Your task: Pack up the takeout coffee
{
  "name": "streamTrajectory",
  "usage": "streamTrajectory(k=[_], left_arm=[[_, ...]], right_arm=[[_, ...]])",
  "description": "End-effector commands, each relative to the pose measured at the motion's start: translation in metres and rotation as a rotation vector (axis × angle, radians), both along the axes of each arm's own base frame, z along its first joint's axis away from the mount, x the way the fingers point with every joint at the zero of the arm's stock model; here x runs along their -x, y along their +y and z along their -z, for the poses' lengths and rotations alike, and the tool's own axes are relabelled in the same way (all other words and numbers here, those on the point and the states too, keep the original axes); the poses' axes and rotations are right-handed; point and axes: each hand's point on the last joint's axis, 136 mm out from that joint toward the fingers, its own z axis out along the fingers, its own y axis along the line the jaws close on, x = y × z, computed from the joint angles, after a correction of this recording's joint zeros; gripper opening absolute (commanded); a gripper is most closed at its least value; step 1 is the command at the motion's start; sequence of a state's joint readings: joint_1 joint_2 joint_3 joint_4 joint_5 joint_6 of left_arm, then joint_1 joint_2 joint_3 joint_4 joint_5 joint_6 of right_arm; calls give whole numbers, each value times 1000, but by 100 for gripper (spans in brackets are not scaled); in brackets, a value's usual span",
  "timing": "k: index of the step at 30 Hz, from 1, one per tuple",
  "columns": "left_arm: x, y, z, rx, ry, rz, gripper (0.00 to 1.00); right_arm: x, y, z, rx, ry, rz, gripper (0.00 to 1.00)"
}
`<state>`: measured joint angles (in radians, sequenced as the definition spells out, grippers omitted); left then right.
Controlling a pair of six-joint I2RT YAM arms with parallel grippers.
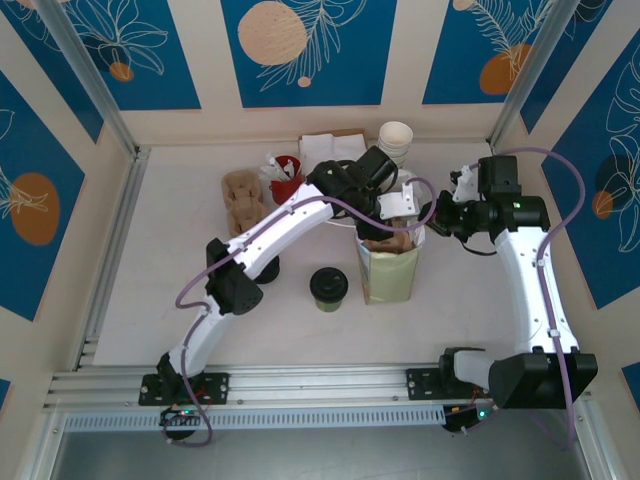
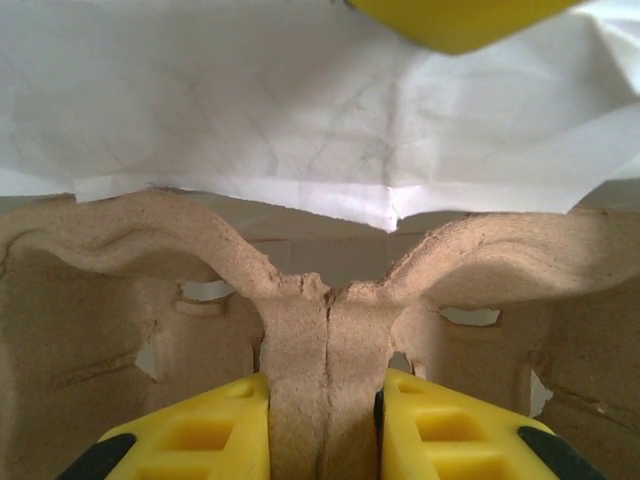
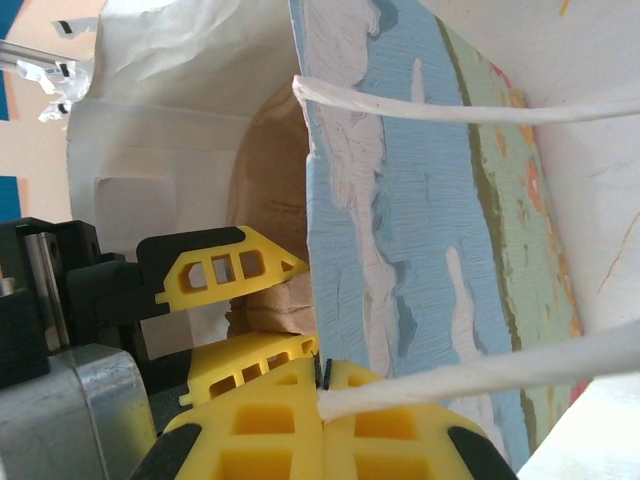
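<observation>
The takeout coffee (image 1: 328, 287) stands upright on the table (image 1: 170, 290), just left of the paper bag (image 1: 390, 275), outside it and nearer the left arm. The left gripper (image 2: 325, 420) is clamped on the centre ridge of a pulp cup carrier (image 2: 150, 240) inside the bag's mouth. The right gripper (image 3: 322, 400) is pinched on the bag's rim
</observation>
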<state>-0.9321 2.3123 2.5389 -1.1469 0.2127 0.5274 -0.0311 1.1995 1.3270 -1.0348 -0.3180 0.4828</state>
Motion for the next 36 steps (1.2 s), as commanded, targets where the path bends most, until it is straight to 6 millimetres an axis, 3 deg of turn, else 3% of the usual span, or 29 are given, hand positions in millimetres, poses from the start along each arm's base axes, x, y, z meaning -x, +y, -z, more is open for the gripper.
streamTrajectory(k=[1, 10, 36], left_arm=[[26, -2, 17, -93, -6, 62, 26], [31, -9, 42, -125, 32, 74, 26], [36, -18, 69, -162, 42, 102, 26]], right_arm=[[5, 19, -31, -128, -92, -65, 0], [14, -1, -11, 28, -58, -45, 0], [24, -21, -27, 307, -89, -47, 0]])
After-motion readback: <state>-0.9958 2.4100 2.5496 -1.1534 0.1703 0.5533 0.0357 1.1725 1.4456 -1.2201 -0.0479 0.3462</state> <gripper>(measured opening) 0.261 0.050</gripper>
